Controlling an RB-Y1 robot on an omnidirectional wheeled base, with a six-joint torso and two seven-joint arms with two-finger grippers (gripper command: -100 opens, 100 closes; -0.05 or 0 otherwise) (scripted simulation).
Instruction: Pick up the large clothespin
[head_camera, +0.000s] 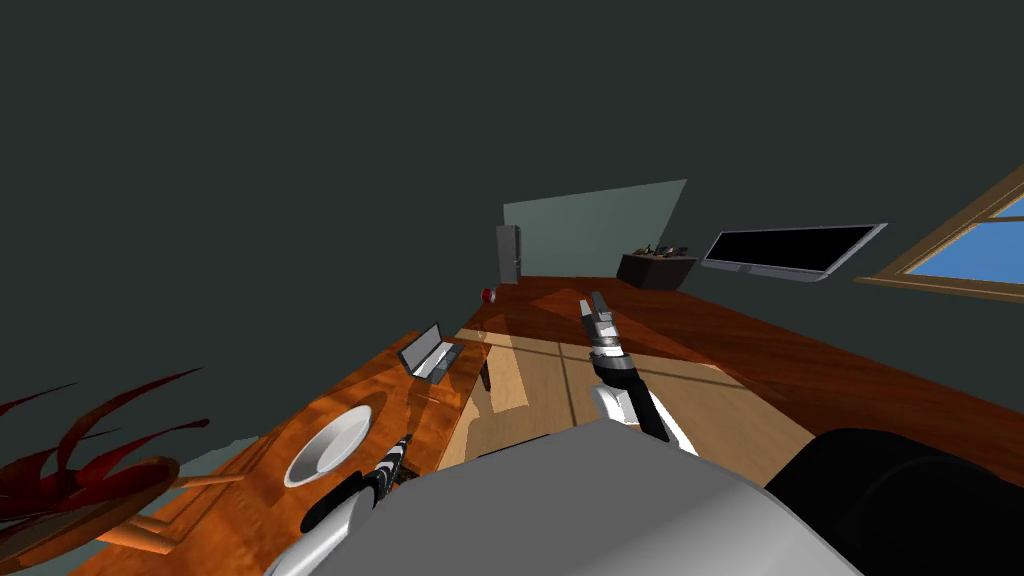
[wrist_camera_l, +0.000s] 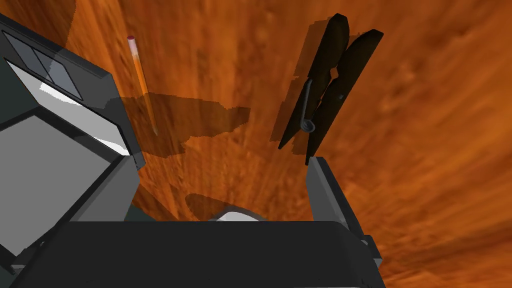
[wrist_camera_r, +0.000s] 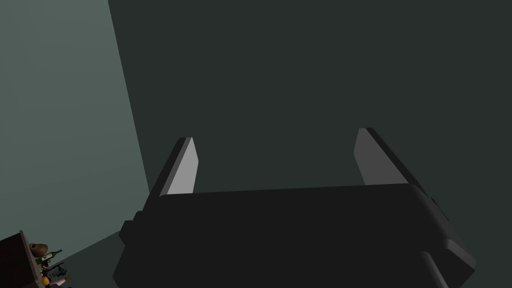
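Clothespin (wrist_camera_l: 345, 85) dark, wire-sprung, flat on grained wood tabletop (wrist_camera_l: 425, 150); left tool (wrist_camera_l: 220, 162), right tool (wrist_camera_r: 276, 136) both wide.

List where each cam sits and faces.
Head view: on the head, roughly level out across the room past the wooden table; left end effector and right end effector show.
Left wrist view: on the left hand, facing the dark clothespin and pencil on it; open fingers show.
Right wrist view: on the right hand, facing a wall; open fingers show.
Shared: head and left wrist, the table.
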